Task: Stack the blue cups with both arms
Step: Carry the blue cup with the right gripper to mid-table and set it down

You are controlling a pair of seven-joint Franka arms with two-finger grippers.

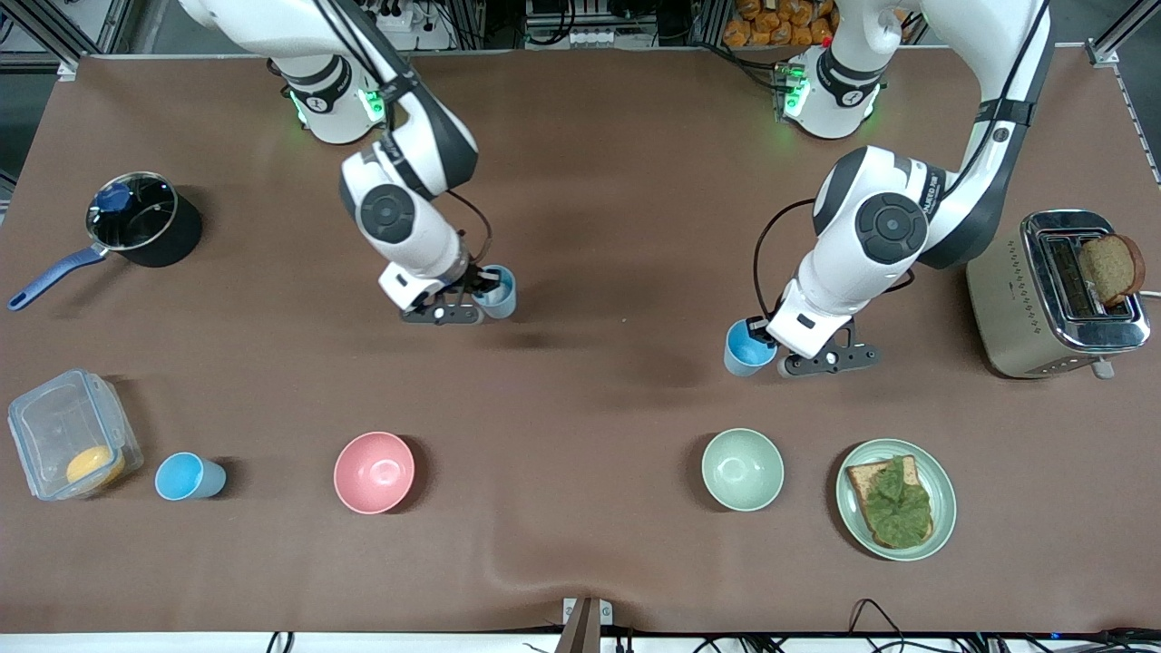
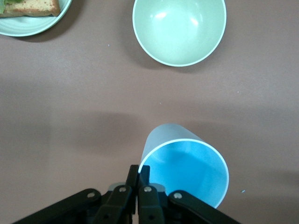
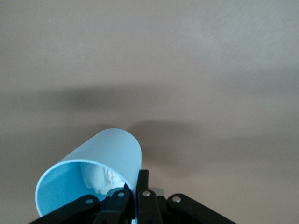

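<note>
Blue cups (image 1: pixel 497 292) (image 1: pixel 746 349) aloft — one pinched per pincer (image 1: pixel 467 292) (image 1: pixel 769 334).

A cup (image 1: pixel 189 477) stands on the table (image 1: pixel 580 227) between the box (image 1: pixel 71 433) and a bowl (image 1: pixel 374 472), nearer the box.

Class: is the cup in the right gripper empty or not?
Not empty: the right gripper pinches the blue cup's rim, and something white, crumpled shows inside.
</note>
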